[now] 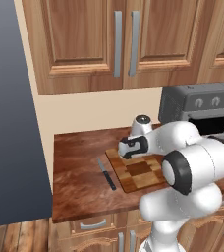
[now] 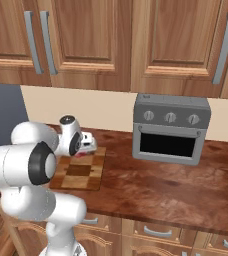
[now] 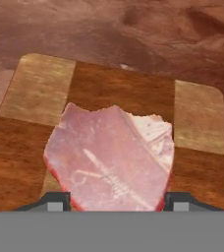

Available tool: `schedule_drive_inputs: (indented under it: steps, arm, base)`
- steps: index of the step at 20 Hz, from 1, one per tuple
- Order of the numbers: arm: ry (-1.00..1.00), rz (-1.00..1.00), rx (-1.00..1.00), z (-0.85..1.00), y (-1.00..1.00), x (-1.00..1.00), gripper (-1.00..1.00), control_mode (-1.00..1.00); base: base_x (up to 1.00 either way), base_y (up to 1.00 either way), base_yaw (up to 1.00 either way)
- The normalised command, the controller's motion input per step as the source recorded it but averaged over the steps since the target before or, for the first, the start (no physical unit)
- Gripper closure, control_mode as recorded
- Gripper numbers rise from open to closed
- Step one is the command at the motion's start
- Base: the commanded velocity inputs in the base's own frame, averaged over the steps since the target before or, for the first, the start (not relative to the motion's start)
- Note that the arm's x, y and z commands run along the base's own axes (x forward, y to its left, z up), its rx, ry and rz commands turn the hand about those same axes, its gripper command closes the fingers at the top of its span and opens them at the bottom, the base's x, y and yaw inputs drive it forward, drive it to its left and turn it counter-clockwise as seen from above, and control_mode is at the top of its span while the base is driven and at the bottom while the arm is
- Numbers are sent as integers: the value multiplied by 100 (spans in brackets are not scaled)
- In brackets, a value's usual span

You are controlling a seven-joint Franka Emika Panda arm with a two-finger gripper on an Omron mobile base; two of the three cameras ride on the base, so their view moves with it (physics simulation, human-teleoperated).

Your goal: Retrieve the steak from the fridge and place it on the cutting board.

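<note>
Two fingers [image 3: 55, 203] gripping steak [image 3: 111, 157]

Bench clutter you're looking over

You're seeing a knife [image 1: 106, 174] lying flat on the reddish bench [image 1: 79, 162], a grey toaster oven [image 2: 170, 129] sitting under the wooden wall cabinets [image 2: 136, 40], drawers [image 2: 156, 231] showing below.

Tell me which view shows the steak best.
The hand view: the steak lies large between the claw's tips, over the cutting board. The right base view shows a pink sliver; the left base view's arm hides it.
</note>
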Motion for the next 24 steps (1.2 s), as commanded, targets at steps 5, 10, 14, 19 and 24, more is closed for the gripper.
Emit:
schedule_drive_inputs:
  steps: [5,10,14,19,24]
  arm:
    - [-1,0,0,-4,0,6,-100,-100]
    - [-1,0,0,0,0,-69,-100,-100]
    - [-4,0,2,25,0,-100,-100,-100]
    - [-3,0,1,90,2,-100,-100,-100]
    - [-34,-2,1,100,4,-100,-100,-100]
  base:
    - [0,0,0]
    - [0,0,0]
    - [0,0,0]
    - [0,0,0]
    - [0,0,0]
